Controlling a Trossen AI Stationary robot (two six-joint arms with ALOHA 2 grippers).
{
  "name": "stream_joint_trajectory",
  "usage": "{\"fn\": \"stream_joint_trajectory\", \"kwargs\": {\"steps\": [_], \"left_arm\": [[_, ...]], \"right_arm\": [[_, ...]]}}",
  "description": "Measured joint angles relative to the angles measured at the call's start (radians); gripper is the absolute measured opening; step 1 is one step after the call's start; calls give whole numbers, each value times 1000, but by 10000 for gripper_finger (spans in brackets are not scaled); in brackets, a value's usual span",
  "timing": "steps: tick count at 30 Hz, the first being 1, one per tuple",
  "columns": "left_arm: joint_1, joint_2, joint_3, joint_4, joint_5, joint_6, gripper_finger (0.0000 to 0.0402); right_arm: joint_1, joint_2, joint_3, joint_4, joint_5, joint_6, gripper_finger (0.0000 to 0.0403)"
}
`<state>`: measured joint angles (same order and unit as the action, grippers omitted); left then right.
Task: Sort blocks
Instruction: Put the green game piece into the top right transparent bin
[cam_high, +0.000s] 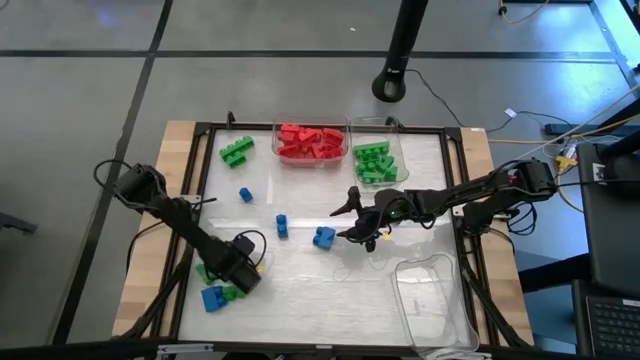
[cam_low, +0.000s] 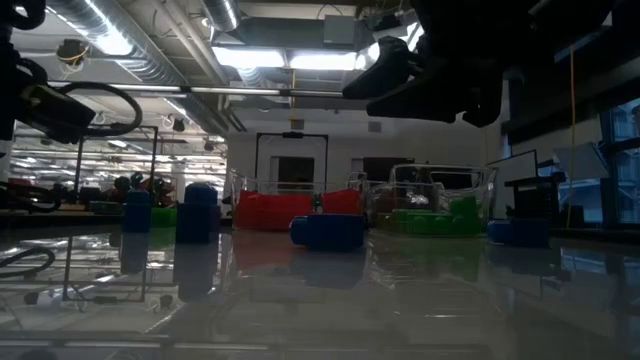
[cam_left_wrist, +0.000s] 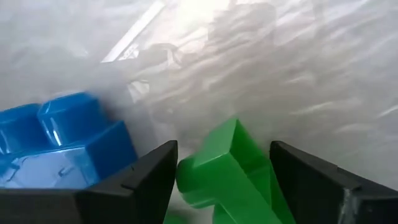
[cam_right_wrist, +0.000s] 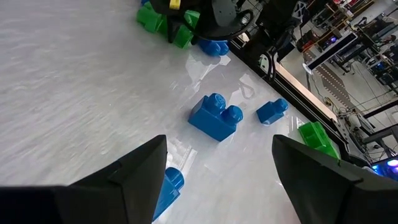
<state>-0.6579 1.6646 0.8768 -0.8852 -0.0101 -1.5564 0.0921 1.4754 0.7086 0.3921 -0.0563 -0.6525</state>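
Note:
Near the table's front left, my left gripper (cam_high: 240, 276) points down, open, over a green block (cam_left_wrist: 224, 174) that lies on the table between its fingers. A blue block (cam_left_wrist: 62, 143) lies just beside one finger. My right gripper (cam_high: 352, 220) hangs open above the table's middle, holding nothing. Below and ahead of it sit a blue block (cam_right_wrist: 214, 118), a smaller blue one (cam_right_wrist: 272, 111) and another (cam_right_wrist: 166, 184) by its finger. More green blocks (cam_high: 237, 150) lie at the far left. My left gripper comes at the green block from above, one finger on each side of it. One finger's inner edge (cam_left_wrist: 165, 171) stands right at the block's side (cam_left_wrist: 186, 174). I cannot tell whether it touches. The block rests on the table.
At the far edge a clear bin (cam_high: 345, 128) holds red blocks (cam_high: 310, 142), and a second bin (cam_high: 398, 150) holds green ones (cam_high: 372, 160). A clear bin (cam_high: 432, 300) with nothing in it stands at the near right. A black frame (cam_high: 200, 170) edges the white table.

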Motion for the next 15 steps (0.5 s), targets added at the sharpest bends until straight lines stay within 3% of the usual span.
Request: {"fn": "stream_joint_trajectory", "kwargs": {"steps": [3, 11, 15], "left_arm": [[7, -4, -1, 8, 7, 15, 231], [5, -9, -3, 12, 18, 49, 120], [11, -8, -3, 10, 17, 78, 85]], "right_arm": [[0, 0, 0, 0, 0, 0, 289], [0, 0, 0, 0, 2, 0, 289], [0, 0, 0, 0, 3, 0, 289]]}}
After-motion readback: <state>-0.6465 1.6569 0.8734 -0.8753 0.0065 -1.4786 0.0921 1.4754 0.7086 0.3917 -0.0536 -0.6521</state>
